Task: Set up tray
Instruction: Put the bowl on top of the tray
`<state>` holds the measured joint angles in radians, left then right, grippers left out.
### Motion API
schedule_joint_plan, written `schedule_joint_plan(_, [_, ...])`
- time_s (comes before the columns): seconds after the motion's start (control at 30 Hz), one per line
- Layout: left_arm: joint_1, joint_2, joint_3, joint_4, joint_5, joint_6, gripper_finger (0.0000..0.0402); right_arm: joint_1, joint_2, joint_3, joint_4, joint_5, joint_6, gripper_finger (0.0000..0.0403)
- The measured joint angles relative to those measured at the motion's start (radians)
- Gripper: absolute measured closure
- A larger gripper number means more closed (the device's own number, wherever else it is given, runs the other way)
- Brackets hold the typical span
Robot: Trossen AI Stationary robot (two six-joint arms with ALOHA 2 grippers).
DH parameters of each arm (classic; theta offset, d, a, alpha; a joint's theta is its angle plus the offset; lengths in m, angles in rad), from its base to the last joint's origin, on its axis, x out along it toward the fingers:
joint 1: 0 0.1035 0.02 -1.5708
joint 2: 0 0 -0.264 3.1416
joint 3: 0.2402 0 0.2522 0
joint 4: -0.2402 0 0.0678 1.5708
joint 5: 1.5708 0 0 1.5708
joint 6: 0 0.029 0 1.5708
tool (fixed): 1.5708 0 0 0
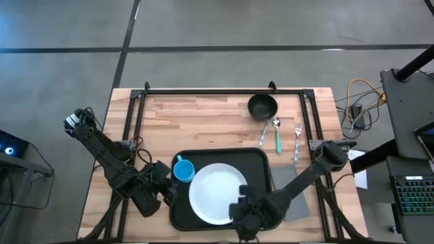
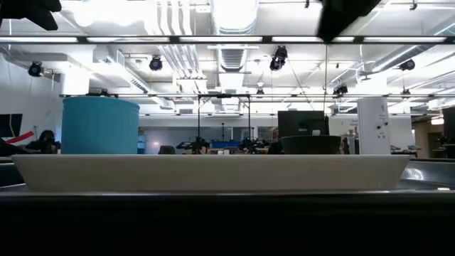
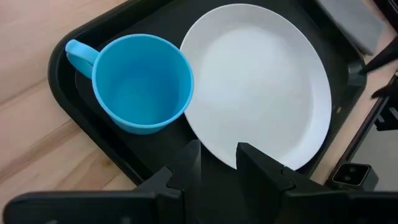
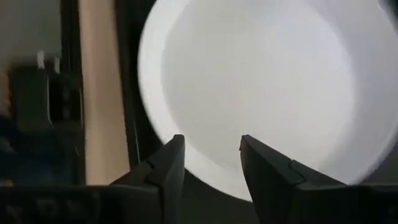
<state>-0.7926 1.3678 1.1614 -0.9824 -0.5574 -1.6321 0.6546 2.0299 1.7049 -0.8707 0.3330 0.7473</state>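
Observation:
The black tray (image 1: 261, 157) lies at the table's near middle. A white plate (image 1: 218, 193) rests flat in it, and a blue cup (image 1: 183, 169) stands upright in the tray's far left corner, beside the plate. My left gripper (image 1: 168, 192) is at the tray's left side. In the left wrist view (image 3: 217, 160) it is open, with its fingers over the tray's left edge. My right gripper (image 1: 239, 205) is at the plate's near right. In the right wrist view (image 4: 211, 155) it is open over the plate's rim (image 4: 211, 177). Neither gripper holds anything.
A black bowl (image 1: 262, 106) stands at the far side of the table. A spoon with a teal handle (image 1: 277, 133) and a fork (image 1: 297, 142) lie near it on the wood. A grey napkin (image 1: 293, 196) lies right of the tray, partly under my right arm.

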Motion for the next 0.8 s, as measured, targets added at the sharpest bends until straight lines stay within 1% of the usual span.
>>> schedule_joint_plan(0.1, [-0.002,0.000,0.000,0.003,0.000,0.015,0.0317,-0.048,-0.049,-0.014,-0.013,0.004,0.184,0.0267])
schedule_joint_plan(0.17, [-0.006,0.000,0.000,0.005,0.000,0.025,0.0317,-0.098,-0.078,-0.029,-0.016,0.004,0.262,0.0272])
schedule_joint_plan(0.23, [-0.006,0.000,0.000,0.004,0.000,0.027,0.0317,-0.151,-0.109,-0.044,-0.038,0.004,0.293,0.0276])
schedule_joint_plan(0.33, [-0.006,0.000,0.000,0.004,0.000,0.027,0.0317,-0.246,-0.161,-0.058,-0.132,0.003,0.298,0.0280])
schedule_joint_plan(0.43, [-0.006,0.000,0.000,0.004,0.001,0.027,0.0317,-0.362,-0.211,-0.067,-0.287,0.004,0.250,0.0278])
schedule_joint_plan(0.53, [-0.006,0.000,0.000,0.004,0.000,0.027,0.0317,-0.490,-0.237,-0.079,-0.395,0.012,0.153,0.0272])
schedule_joint_plan(0.6, [-0.006,0.000,0.000,0.004,0.000,0.027,0.0317,-0.568,-0.242,-0.079,-0.427,0.011,0.081,0.0267])
schedule_joint_plan(0.7, [-0.006,0.000,0.000,0.003,-0.005,0.026,0.0317,-0.668,-0.240,-0.085,-0.429,0.011,-0.039,0.0254])
schedule_joint_plan(0.8, [-0.006,0.000,-0.001,0.003,-0.042,0.022,0.0317,-0.766,-0.216,-0.094,-0.425,0.034,-0.150,0.0235])
